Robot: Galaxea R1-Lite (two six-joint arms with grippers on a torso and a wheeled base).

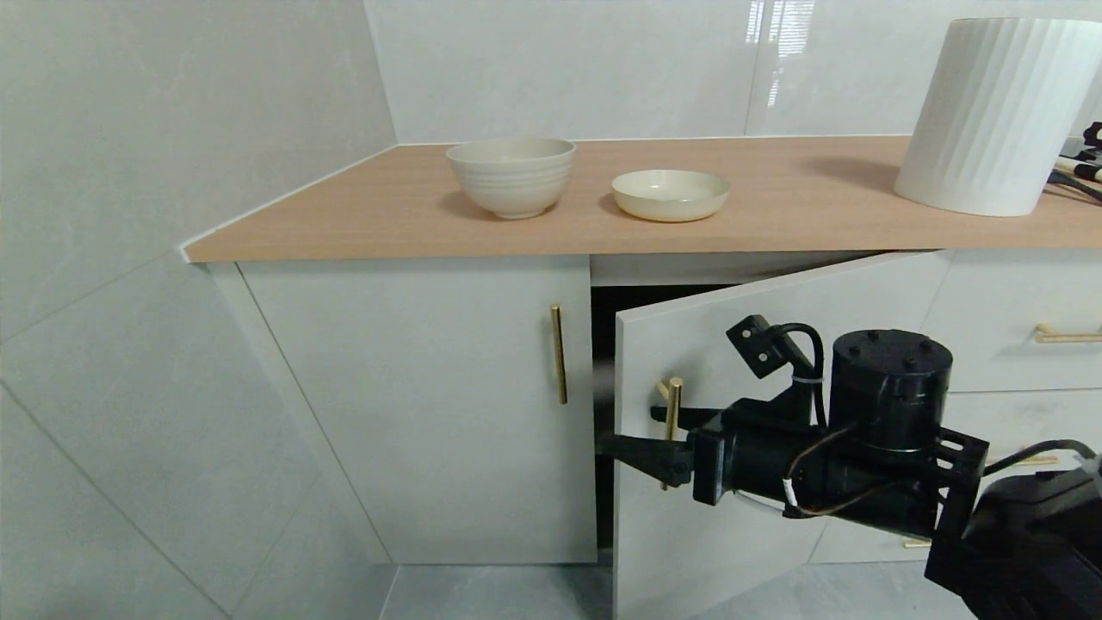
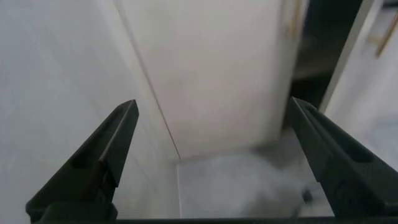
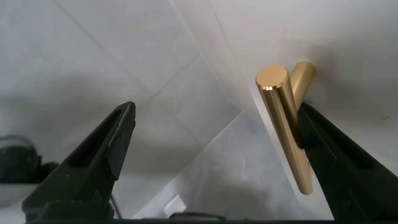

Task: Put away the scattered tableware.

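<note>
Countertop [image 1: 792, 194] bears bowl [image 1: 511, 176], dish [image 1: 670, 195]; left jaws wide, right jaws wide around door handle [image 3: 283, 130].

On the countertop [image 1: 413, 207] the bowl [image 1: 511, 176] stands at the left. The plate [image 1: 670, 194] is just beside it on the right, not touching. A ribbed container [image 1: 999, 112] stands at the far right end, well apart from both. Under the countertop, the left cabinet door [image 1: 413, 405] is closed. The right cabinet door [image 1: 775, 310] next to it stands partly open toward me. My right gripper [image 1: 641, 430] is at the door handle [image 1: 671, 413], one finger on each side of it. Drawers [image 1: 1024, 319] are to the right of the open door. My left gripper [image 2: 211, 112] is low, before the closed door.
</note>
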